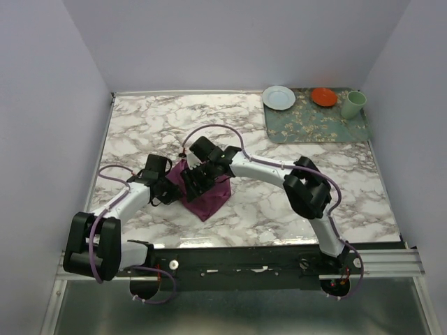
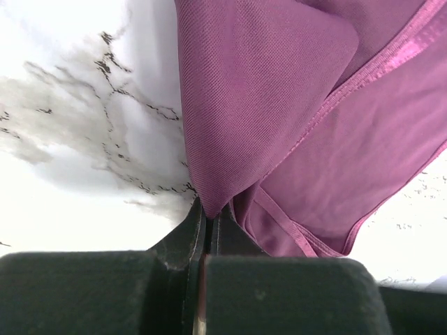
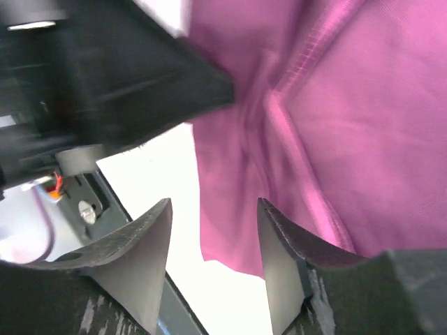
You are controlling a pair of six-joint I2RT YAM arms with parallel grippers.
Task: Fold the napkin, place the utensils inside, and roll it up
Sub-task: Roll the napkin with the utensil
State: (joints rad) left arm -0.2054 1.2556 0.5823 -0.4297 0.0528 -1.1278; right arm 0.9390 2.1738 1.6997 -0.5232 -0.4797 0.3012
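The plum-purple napkin (image 1: 208, 195) lies bunched on the marble table, just in front of the arms' bases. My left gripper (image 1: 170, 185) is at its left edge. In the left wrist view its jaws (image 2: 208, 213) are shut on a pinched fold of the napkin (image 2: 293, 105). My right gripper (image 1: 198, 178) hovers over the cloth from the right. In the right wrist view it stands open (image 3: 214, 204), with the napkin (image 3: 349, 125) loose beyond its fingertips and nothing between them. The utensils are out of view.
A green floral mat (image 1: 318, 127) lies at the back right, with a pale blue plate (image 1: 279, 97), an orange dish (image 1: 323, 96) and a green cup (image 1: 353, 105) on it. The left gripper's dark body (image 3: 126, 77) sits close beside my right fingers.
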